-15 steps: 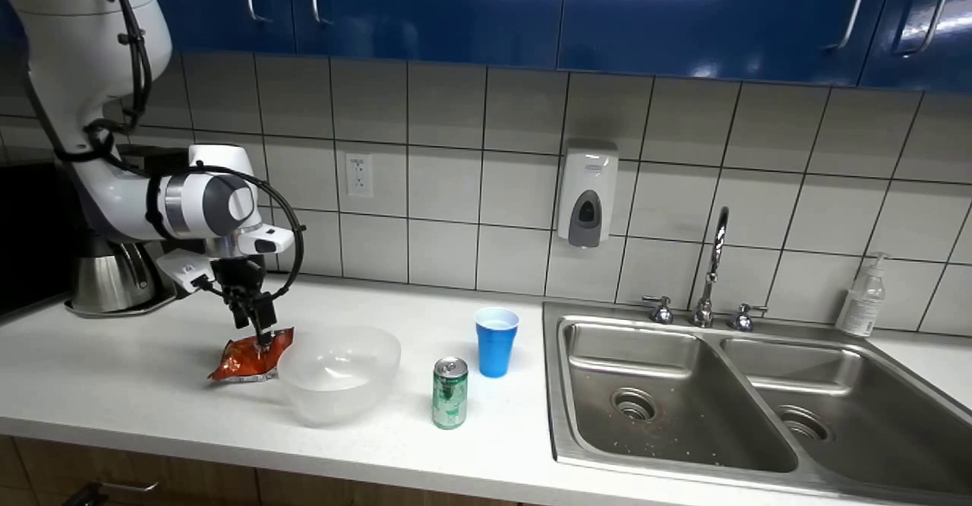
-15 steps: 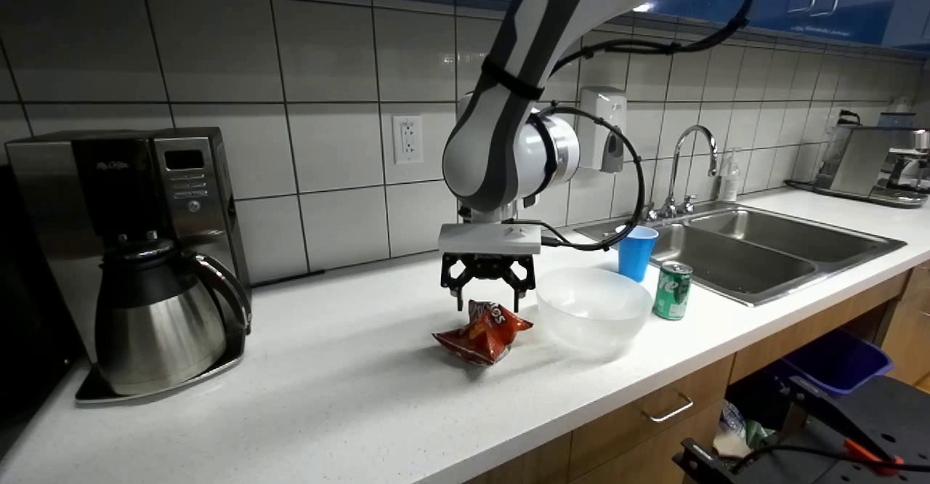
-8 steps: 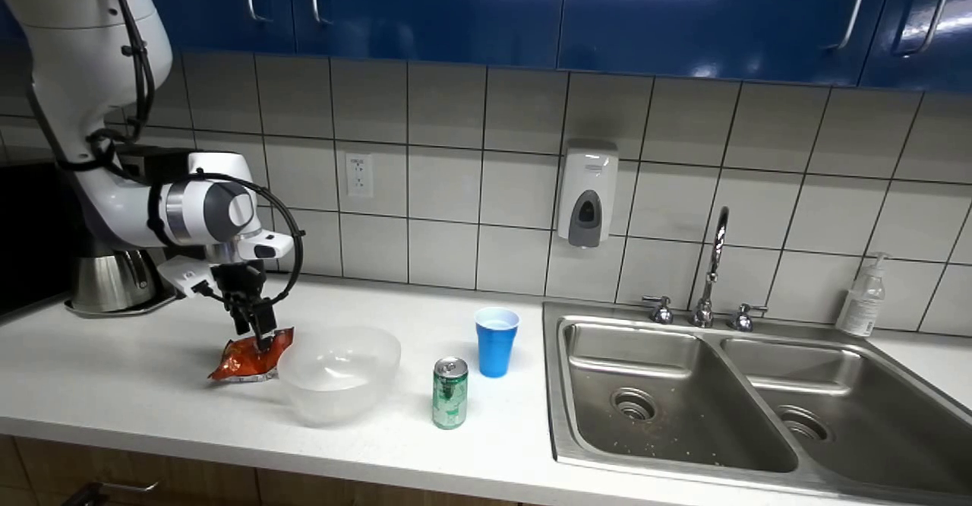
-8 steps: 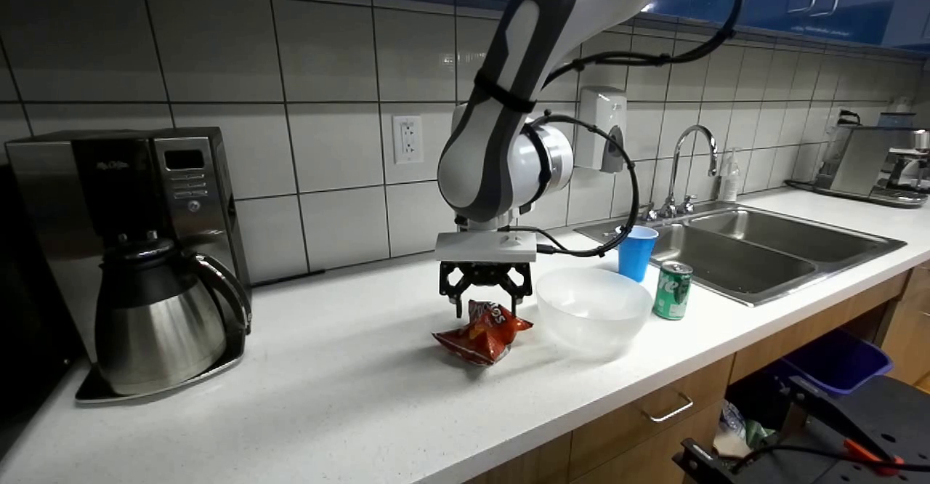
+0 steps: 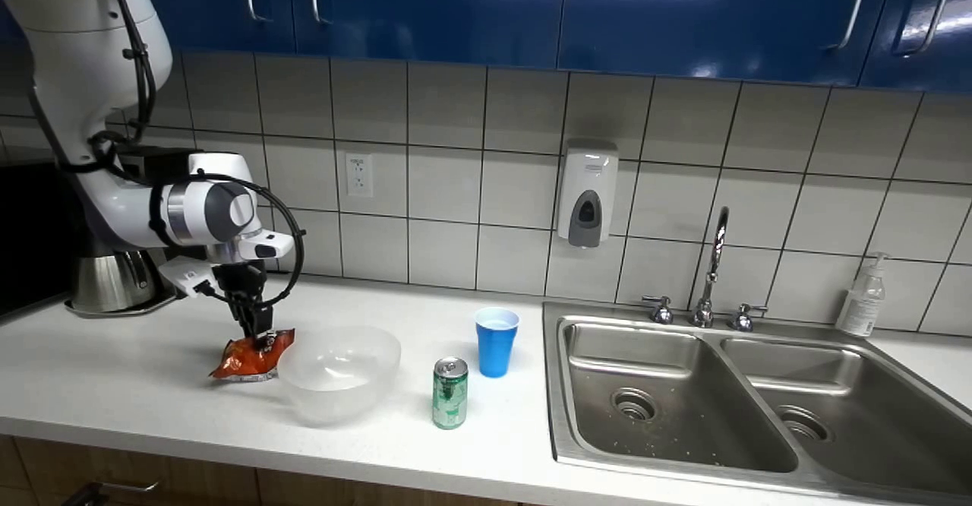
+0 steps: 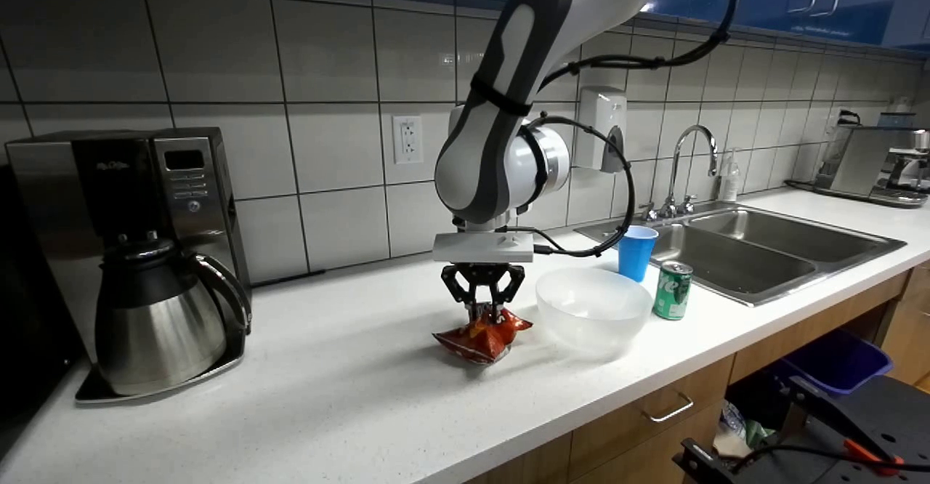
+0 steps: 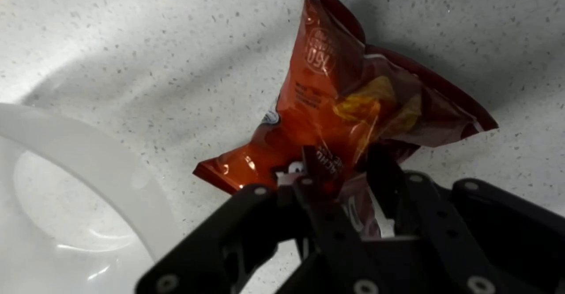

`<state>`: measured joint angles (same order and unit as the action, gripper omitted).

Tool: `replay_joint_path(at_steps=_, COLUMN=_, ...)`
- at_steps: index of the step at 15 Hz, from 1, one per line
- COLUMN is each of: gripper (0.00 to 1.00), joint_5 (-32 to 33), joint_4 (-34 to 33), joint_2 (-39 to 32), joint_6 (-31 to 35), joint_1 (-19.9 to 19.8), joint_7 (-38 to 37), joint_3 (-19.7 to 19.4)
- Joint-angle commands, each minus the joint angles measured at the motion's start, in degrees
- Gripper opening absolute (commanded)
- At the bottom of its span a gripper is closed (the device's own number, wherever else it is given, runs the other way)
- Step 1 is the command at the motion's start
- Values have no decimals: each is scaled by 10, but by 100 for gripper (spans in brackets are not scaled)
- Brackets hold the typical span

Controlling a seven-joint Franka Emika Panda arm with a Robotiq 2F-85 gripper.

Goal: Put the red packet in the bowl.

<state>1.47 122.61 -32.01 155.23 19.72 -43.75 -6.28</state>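
"ACHO" marks a crinkly red-orange plastic packet (image 7: 309,117) at its 6 o'clock, "Mr. Coffee" a boxy black-and-steel coffeemaker (image 6: 127,200) at 12.

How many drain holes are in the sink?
2 in an exterior view: the left drain in the left basin, nearer the bowl, and the right drain in the right basin. The picture's edge cuts off part of the right basin, so that bit is hidden.

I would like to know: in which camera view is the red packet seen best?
The wrist view: the red packet appears largest there, from above, with printing visible, though the gripper covers part of it. Both exterior views show it smaller, on the counter beside the bowl, with the gripper at its top.
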Motion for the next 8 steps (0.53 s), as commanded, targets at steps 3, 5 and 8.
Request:
replay_joint_path(at_steps=3, gripper=0, joint_5=11, joint_4=-14, joint_2=-6, joint_6=-12, joint_1=11, joint_7=-17, joint_3=-13)
replay_joint_path(at_steps=5, gripper=0, joint_5=12, joint_4=-11, joint_2=-2, joint_6=-10, joint_1=12, joint_7=-16, joint_3=-15)
replay_joint_path(at_steps=8, gripper=0, joint_5=17, joint_4=-2, joint_2=19, joint_6=2, joint_1=14, joint_7=-17, joint_3=-22)
